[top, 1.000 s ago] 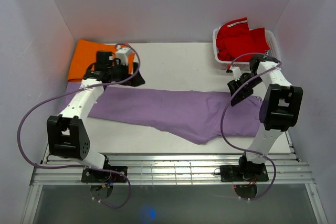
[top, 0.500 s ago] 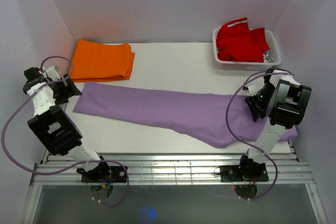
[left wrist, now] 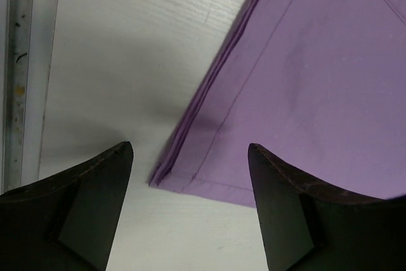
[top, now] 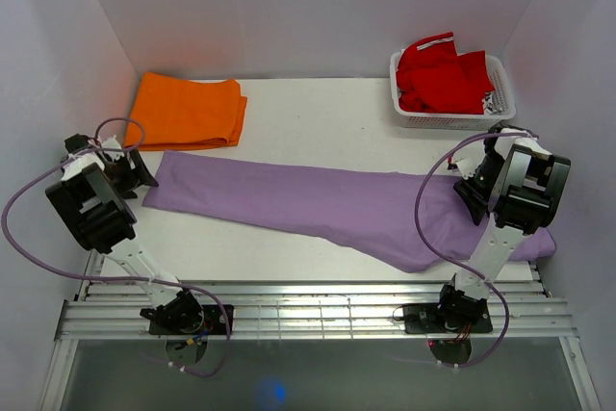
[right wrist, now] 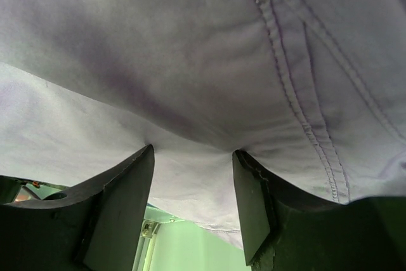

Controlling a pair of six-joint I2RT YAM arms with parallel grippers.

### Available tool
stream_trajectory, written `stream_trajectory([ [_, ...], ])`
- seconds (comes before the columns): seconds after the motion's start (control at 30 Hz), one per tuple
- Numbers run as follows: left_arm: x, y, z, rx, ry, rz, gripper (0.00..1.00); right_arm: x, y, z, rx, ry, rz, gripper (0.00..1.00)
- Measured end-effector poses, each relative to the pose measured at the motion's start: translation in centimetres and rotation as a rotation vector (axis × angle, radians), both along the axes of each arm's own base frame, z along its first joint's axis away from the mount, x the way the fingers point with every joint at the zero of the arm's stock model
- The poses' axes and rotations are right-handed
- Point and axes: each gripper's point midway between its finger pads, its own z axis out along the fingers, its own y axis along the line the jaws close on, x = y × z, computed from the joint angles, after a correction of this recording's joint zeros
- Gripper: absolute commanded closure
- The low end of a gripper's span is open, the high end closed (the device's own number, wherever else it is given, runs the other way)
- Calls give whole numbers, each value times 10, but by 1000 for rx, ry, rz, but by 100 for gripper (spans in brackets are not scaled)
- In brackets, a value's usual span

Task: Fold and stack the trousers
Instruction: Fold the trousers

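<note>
One pair of purple trousers (top: 318, 204) lies flat across the table (top: 318, 113). The left gripper (left wrist: 190, 150) hangs over its left corner, fingers apart. The right gripper (right wrist: 192, 150) rests on the other end. Farther back are one folded orange cloth (top: 188, 111) and one white basket (top: 452, 120) with red cloth (top: 438, 74) in it.

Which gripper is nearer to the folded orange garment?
Left. The left gripper is just on the near side of the orange garment, by the left end of the trousers; the right gripper is far across the table, at their right end.
</note>
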Motion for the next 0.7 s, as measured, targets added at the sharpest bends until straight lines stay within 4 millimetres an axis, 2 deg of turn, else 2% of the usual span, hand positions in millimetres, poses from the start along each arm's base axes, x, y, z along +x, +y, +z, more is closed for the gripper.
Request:
stream_trajectory([
  [0.1, 11, -1, -14, -4, 9, -29, 16, 0, 0, 0, 1, 1, 1, 41],
  [0.2, 29, -6, -13, 27, -24, -78, 18, 0, 0, 0, 1, 0, 1, 41],
  [0.27, 41, -14, -15, 37, -37, -118, 22, 0, 0, 0, 2, 2, 1, 41],
  [0.3, 47, -20, -15, 44, -46, -138, 28, 0, 1, 0, 2, 4, 1, 42],
  [0.4, 58, -37, -17, 52, -62, -186, 36, 1, 1, 1, 4, 7, 2, 42],
  [0.43, 60, -42, -18, 53, -65, -197, 44, 1, 1, 1, 4, 8, 3, 42],
  [0.5, 61, -48, -21, 46, -66, -204, 52, 2, 1, 1, 5, 9, 5, 43],
  [0.53, 60, -50, -22, 44, -68, -205, 61, 2, 2, 1, 6, 9, 7, 43],
  [0.63, 57, -53, -24, 32, -68, -198, 78, 6, 2, 2, 9, 1, 9, 44],
  [0.67, 54, -54, -24, 24, -63, -190, 93, 7, 3, 2, 12, -3, 10, 44],
  [0.7, 50, -52, -25, 11, -52, -172, 100, 8, 4, 2, 15, -6, 12, 45],
])
